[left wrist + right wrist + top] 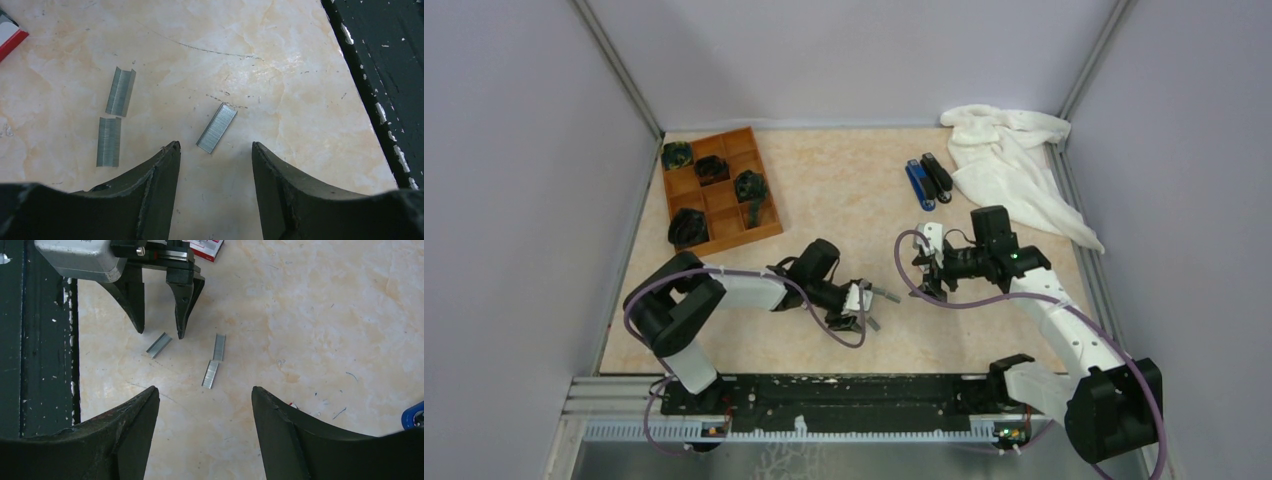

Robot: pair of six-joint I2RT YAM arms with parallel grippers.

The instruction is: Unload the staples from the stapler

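1. Silvery-grey metal: the staples [217, 128] already lie on the marble-patterned table [300, 75], as short ribbed strips. The black stapler [937, 178] lies well apart at the far side, just beside a blue stapler [916, 185].
2. One strip lies just ahead of the left fingers [165, 172], in line with the gap between the tips and not touched. Its long axis runs slanted, from near-left to far-right, so I judge the fingers would close across its narrow width, a little skew.
3. The left fingers stand moderately apart and hold nothing. The right fingers [142, 415] stand wide apart, also empty, and hang farther off, so the left arm is the nearer one.
4. The other two strips [121, 91] lie nearly end to end, to the left of the fingers, near a white-and-red box [10, 35].
5. The strip looks thin, smooth and very low on a hard table. I think a pinch can slip over it or break it.
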